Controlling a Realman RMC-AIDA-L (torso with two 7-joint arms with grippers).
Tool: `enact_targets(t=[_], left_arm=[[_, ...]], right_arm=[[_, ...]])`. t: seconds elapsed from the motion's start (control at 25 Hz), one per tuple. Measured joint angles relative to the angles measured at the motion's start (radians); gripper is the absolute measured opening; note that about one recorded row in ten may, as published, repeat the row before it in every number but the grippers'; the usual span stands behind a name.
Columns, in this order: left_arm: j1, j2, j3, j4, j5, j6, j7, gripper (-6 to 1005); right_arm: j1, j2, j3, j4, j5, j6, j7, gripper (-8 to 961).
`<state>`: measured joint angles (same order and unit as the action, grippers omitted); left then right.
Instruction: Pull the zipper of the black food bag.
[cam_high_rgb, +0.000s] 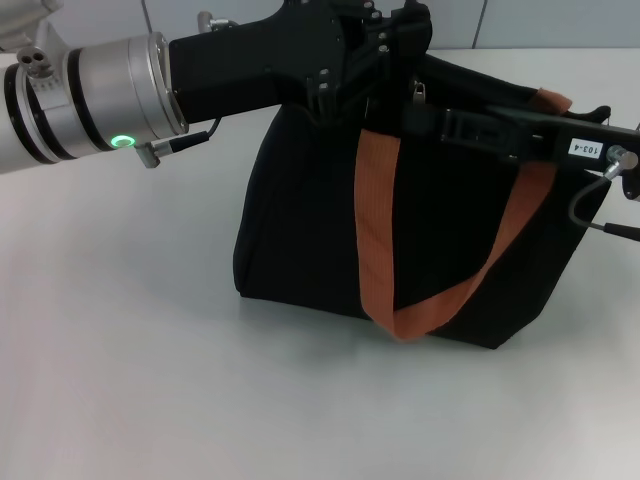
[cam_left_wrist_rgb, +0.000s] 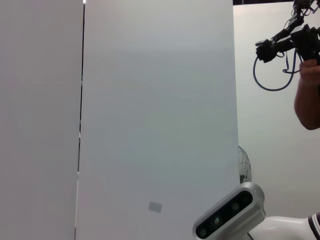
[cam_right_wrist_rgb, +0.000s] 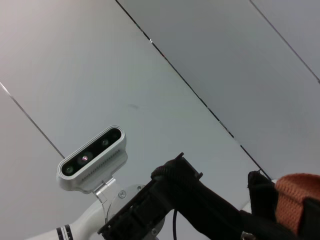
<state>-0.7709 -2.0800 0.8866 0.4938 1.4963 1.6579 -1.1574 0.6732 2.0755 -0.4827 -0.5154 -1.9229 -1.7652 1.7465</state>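
I saw the black food bag (cam_high_rgb: 420, 250) upright on the white table (cam_high_rgb: 130, 380), zipper (cam_high_rgb: 418, 93) barely visible between both grippers at its top edge, left gripper (cam_high_rgb: 385, 45) and right gripper (cam_high_rgb: 470, 125) fingers hidden, grip impossible to tell, 1 orange strap (cam_high_rgb: 375, 230) hanging down the front.

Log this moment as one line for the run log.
left gripper: over bag top | right gripper: at top edge by orange strap | black food bag: upright on table | zipper: tab visible between grippers

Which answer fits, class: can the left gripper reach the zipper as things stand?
Probably yes. The left gripper is already at the bag's top edge beside the zipper; nothing visibly blocks it.
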Motion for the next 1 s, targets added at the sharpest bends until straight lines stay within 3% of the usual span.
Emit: enact_targets(t=[0.24,0.4,0.6,1.0], left_arm=[[-0.001,0.0,0.001,-0.001,-0.002,0.0,0.001,71],[-0.001,0.0,0.002,-0.001,-0.002,0.001,0.001,72],[-0.001,0.0,0.002,-0.001,-0.002,0.001,0.001,75],[0.002,0.0,0.002,-0.001,-0.01,0.005,0.002,79]], right_arm=[[-0.005,0.002,0.008,0.004,0.001,0.024,-0.003,274],[-0.006,0.002,0.007,0.013,0.001,0.032,-0.011,118],[-0.005,0.002,0.003,0.014,0.001,0.035,-0.016,2],[-0.022,-0.004,0.009,0.009,0.024,-0.006,-0.005,0]])
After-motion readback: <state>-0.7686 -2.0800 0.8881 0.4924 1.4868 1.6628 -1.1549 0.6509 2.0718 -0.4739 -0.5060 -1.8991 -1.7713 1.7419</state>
